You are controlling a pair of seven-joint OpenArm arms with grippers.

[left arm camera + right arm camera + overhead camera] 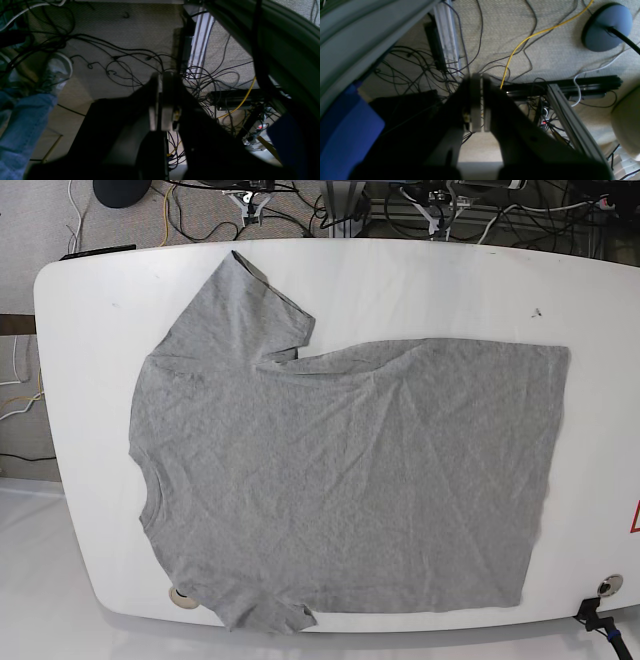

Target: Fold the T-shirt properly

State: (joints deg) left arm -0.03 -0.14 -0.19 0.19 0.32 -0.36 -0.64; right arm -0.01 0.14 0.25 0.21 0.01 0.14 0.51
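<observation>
The T-shirt point(340, 480) lies spread flat on the white table point(430, 280) in the base view, heather grey and wrinkled, neck toward the left, hem toward the right, one sleeve pointing to the far edge and one to the near edge. No printed letters show on the upward side. Both grippers appear at the far edge of the base view. My left gripper point(160, 100) hangs off the table over the carpeted floor, jaws shut with nothing between them. My right gripper point(480, 102) also hangs over the floor beside the table edge, shut and empty.
Tangled black cables and a yellow cable point(520, 45) cover the floor. A person's jeans leg and shoe point(56, 70) are at the left of the left wrist view. Aluminium frame rails point(570, 120) and a round lamp base point(607, 25) stand nearby. Two holes mark the table's near edge.
</observation>
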